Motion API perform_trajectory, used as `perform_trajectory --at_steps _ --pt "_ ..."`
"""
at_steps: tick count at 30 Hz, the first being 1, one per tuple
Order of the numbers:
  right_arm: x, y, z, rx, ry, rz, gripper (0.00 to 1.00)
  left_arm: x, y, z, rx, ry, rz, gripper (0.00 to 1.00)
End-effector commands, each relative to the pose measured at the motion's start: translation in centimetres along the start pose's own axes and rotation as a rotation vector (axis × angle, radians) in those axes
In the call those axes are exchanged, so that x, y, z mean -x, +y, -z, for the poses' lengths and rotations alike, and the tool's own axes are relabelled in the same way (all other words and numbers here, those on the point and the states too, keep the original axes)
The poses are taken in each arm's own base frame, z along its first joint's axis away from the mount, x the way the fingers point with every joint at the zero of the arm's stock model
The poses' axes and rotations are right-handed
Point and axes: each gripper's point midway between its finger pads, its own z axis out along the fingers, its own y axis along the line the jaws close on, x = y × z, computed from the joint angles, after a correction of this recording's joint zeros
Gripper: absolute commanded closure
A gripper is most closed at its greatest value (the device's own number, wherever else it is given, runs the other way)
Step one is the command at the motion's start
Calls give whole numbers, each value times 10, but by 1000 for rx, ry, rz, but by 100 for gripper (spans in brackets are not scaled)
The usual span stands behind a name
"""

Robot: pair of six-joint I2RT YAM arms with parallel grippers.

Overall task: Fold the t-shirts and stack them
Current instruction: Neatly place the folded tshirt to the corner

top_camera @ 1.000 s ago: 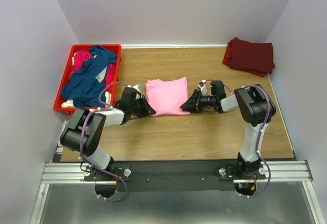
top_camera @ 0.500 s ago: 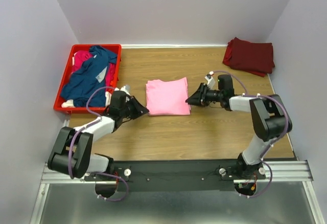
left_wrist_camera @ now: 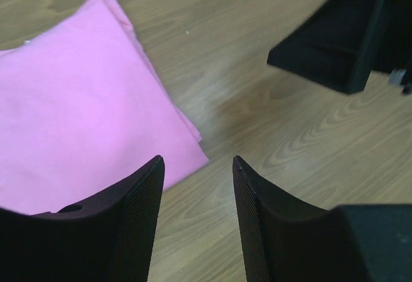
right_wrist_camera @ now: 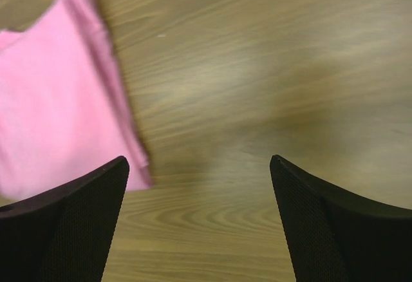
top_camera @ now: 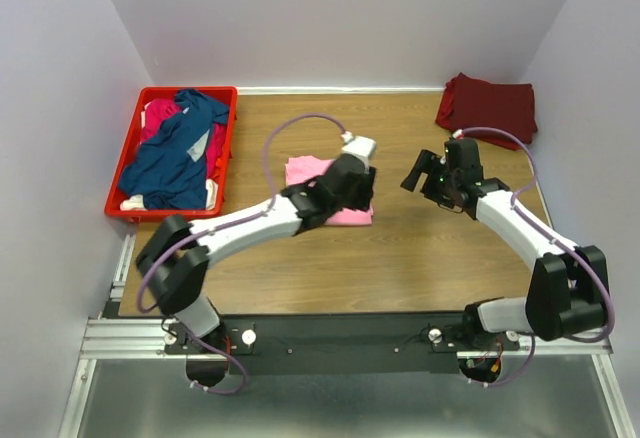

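— What does the room look like?

— A wood-grain worktop (top_camera: 420, 258) closed in by pale walls (top_camera: 340, 18) on the left, far and right sides. A red crate (top_camera: 160, 90) sits at the far left.

— Where are the shirts?

— The pink shirt (top_camera: 305, 171) lies folded flat near the middle, close to square, its edges parallel with the worktop's. Layered edges show along its right side. The maroon shirt (top_camera: 488, 108) is folded in the far right corner, turned a little askew. The navy shirt (top_camera: 175, 153) is heaped unfolded in the crate, stretched mostly near to far, over the magenta shirt (top_camera: 160, 115).

— And the arms?

— The left arm stretches high and diagonally from its base towards the far right, crossing over the pink shirt's near half. The left pincer (left_wrist_camera: 196, 161) is above that shirt's near right corner, fingers apart with nothing between them. They don't touch the cloth.

— The right one?

— It arcs from the near right up towards the centre. The right pincer (right_wrist_camera: 199, 160) hangs over bare wood just right of the pink shirt, facing the left arm, jaws spread wide and empty.
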Motion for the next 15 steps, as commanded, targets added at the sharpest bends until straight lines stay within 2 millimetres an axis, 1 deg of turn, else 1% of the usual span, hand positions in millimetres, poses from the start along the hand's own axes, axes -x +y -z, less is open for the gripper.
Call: perform_trajectory --at_steps 1,2,3,4,5,6,8,11,15 --pt "2 -70 28 -351 -48 -11 1 -33 10 -19 156 108 -222 45" --pt "1 -74 30 -367 -52 -21 0 -47 8 -29 165 144 -248 45" --pt "-2 -83 32 -390 -50 -37 0 -55 4 -32 168 168 -275 45" --pt "-3 -85 35 -394 -50 -49 0 -61 0 -35 166 185 -297 45" --pt "-4 -88 35 -399 -46 -59 0 -67 -4 -44 167 201 -321 45" --pt "-7 -93 36 -399 -36 -73 0 -75 -9 -45 164 220 -347 45" --pt "-10 -97 36 -399 -23 -84 1 -88 -10 -54 175 262 -392 45" --pt "-15 -97 38 -389 -13 -85 1 -97 -6 -62 206 291 -422 45" --pt "-23 -96 38 -370 6 -83 1 -104 1 -69 237 303 -451 45"
